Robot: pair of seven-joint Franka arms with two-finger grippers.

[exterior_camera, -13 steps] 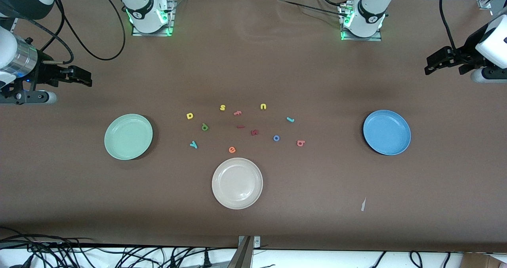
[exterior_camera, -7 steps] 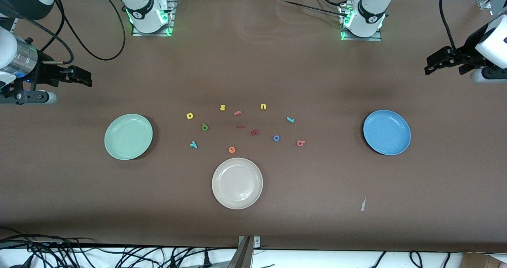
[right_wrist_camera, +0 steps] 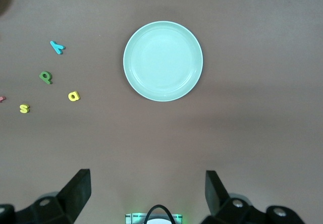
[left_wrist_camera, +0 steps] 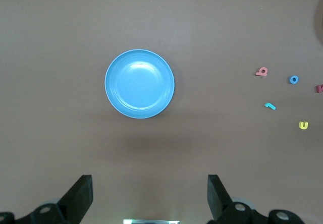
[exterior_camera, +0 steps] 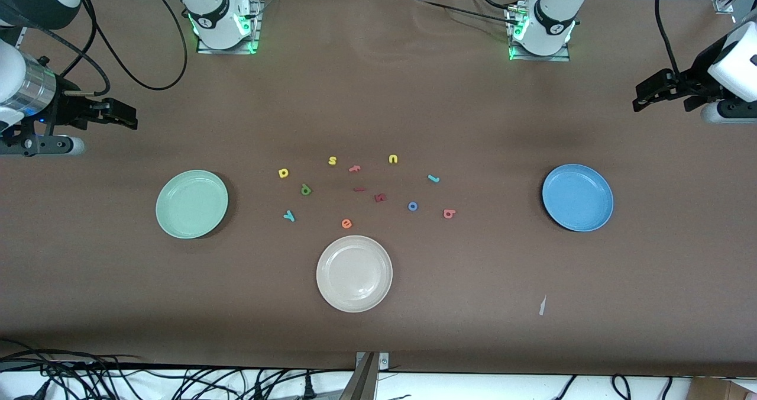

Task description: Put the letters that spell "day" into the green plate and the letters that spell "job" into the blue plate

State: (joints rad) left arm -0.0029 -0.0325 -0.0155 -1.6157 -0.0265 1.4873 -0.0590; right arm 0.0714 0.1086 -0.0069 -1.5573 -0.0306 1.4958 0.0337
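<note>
The pale green plate (exterior_camera: 192, 205) (right_wrist_camera: 163, 61) lies toward the right arm's end, the blue plate (exterior_camera: 578, 197) (left_wrist_camera: 140, 84) toward the left arm's end. Between them lie the yellow "a" (exterior_camera: 283, 173), green "d" (exterior_camera: 306, 189), teal "y" (exterior_camera: 288, 215), teal "j" (exterior_camera: 433, 178), blue "o" (exterior_camera: 413, 206) and salmon "b" (exterior_camera: 449, 213). My right gripper (exterior_camera: 127, 117) (right_wrist_camera: 148, 191) hangs open and empty above the table beside the green plate. My left gripper (exterior_camera: 641, 97) (left_wrist_camera: 150, 193) hangs open and empty near the blue plate.
A cream-white plate (exterior_camera: 354, 274) sits nearer the front camera than the letters. Among them lie a yellow "s" (exterior_camera: 332, 161), yellow "u" (exterior_camera: 393, 159), salmon "f" (exterior_camera: 355, 168), orange "e" (exterior_camera: 346, 223) and two dark red letters (exterior_camera: 380, 197).
</note>
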